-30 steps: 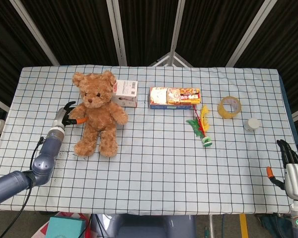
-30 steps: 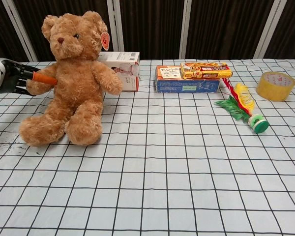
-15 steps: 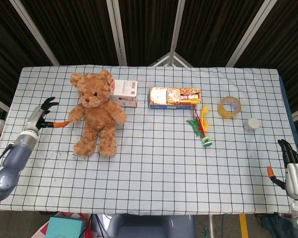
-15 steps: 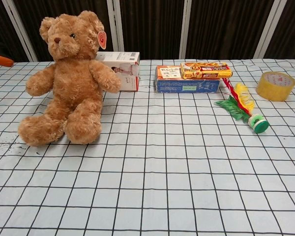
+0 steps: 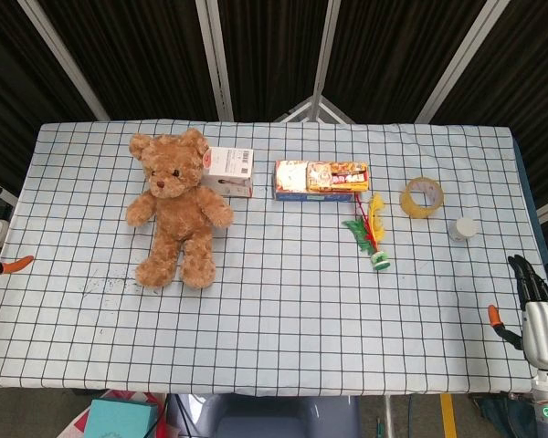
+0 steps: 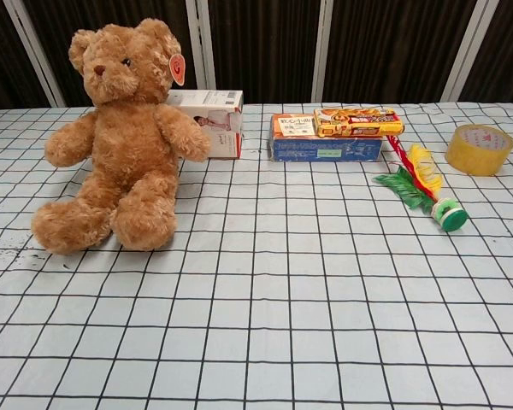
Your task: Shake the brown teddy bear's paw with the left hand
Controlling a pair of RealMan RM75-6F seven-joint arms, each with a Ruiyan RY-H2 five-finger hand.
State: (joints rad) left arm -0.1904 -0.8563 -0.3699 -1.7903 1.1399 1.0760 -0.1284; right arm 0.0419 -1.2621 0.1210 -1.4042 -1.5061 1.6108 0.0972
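The brown teddy bear [image 5: 175, 208] sits upright at the back left of the checked table [image 5: 283, 319], also shown in the chest view [image 6: 120, 137]. Its near-side paw [image 6: 67, 145] hangs free, with nothing touching it. Of my left hand only an orange fingertip [image 5: 18, 263] shows, at the table's far left edge and well apart from the bear; the rest of the hand is out of frame. My right hand [image 5: 539, 310] rests off the table's front right corner, fingers extended and holding nothing.
A white box [image 5: 230, 171] stands just behind the bear. To the right are a blue snack box [image 5: 320, 179], a feathered shuttlecock [image 5: 373, 235], a yellow tape roll [image 5: 422, 197] and a small white cup [image 5: 463, 228].
My left hand has let go of the bear's paw and pulled back left, off the table. The bear's arm is at about the same height as before. The right hand has not moved.
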